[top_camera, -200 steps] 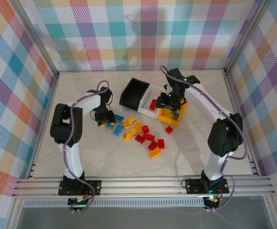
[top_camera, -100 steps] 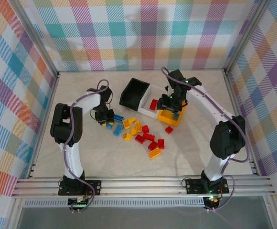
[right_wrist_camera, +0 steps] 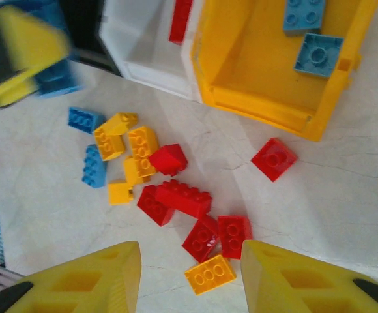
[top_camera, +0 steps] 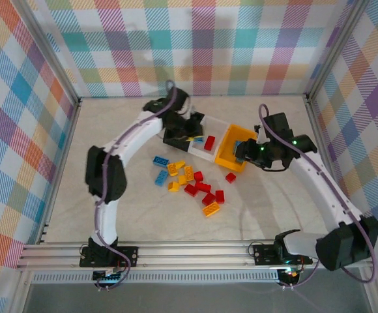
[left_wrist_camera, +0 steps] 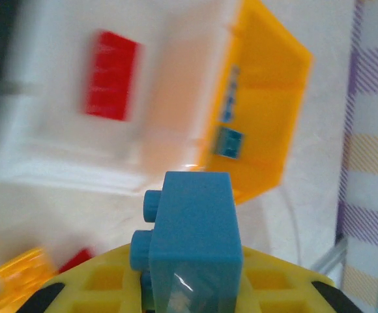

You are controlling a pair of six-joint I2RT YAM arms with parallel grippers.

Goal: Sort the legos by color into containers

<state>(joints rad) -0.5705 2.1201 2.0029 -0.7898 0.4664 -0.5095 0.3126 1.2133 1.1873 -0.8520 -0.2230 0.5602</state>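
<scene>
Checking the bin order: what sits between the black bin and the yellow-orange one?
The white bin, with a red brick lying in it, sits between the black bin and the yellow-orange bin; the top external view shows it.

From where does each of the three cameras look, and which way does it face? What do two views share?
Top external: above and behind the robot, facing down at the table; the left arm and right arm show.
Left wrist: behind the left gripper, facing the white plastic bin and the yellow-orange plastic bin; its yellow fingers hold a small blue studded brick.
Right wrist: behind the right gripper, facing down at loose bricks; its open yellow fingers show.
Shared: both wrist views show the yellow-orange bin.
</scene>
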